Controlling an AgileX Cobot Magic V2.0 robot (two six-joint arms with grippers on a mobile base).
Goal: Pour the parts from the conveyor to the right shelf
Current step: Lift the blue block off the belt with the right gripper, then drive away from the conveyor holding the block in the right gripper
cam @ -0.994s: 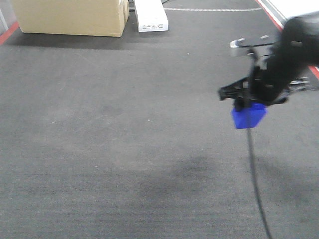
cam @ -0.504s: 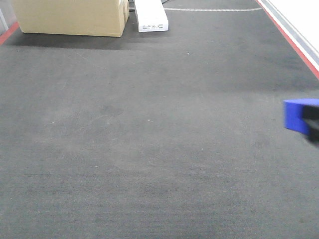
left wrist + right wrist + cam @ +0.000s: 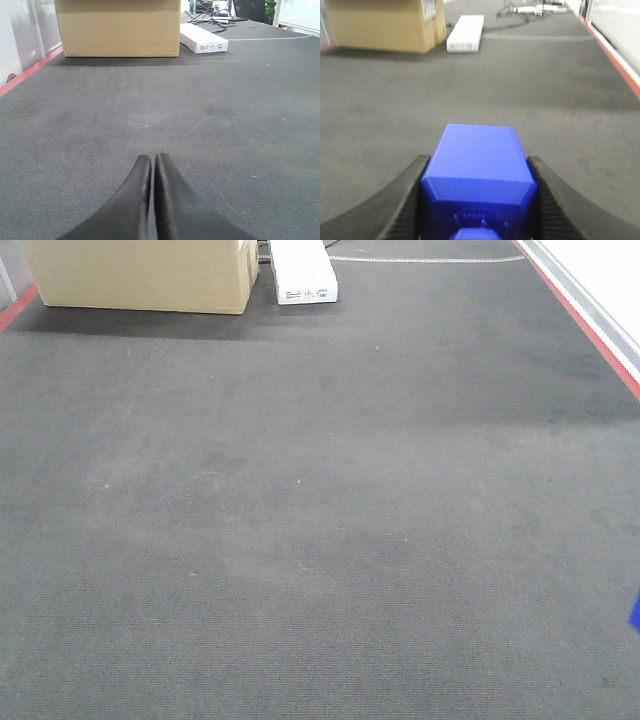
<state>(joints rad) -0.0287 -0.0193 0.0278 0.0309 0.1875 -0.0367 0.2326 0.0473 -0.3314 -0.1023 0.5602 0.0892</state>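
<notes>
A deep-blue block, the part (image 3: 480,147), is clamped between the two black ribbed fingers of my right gripper (image 3: 479,167), held above the dark grey conveyor belt (image 3: 530,90). In the front view only a sliver of the blue part (image 3: 635,612) shows at the right edge, and the right arm is out of frame. My left gripper (image 3: 151,158) hovers low over the belt (image 3: 215,120) with its fingers pressed together and nothing between them. The right shelf is out of view.
A large cardboard box (image 3: 140,275) and a flat white box (image 3: 303,275) sit at the belt's far end. Red stripes (image 3: 590,325) run along the belt's edges. Cables (image 3: 520,12) lie beyond the white box.
The right arm carrying the blue part has swung right and up, leaving the front view except for a blue sliver at the edge. The left gripper's earlier position is not shown.
</notes>
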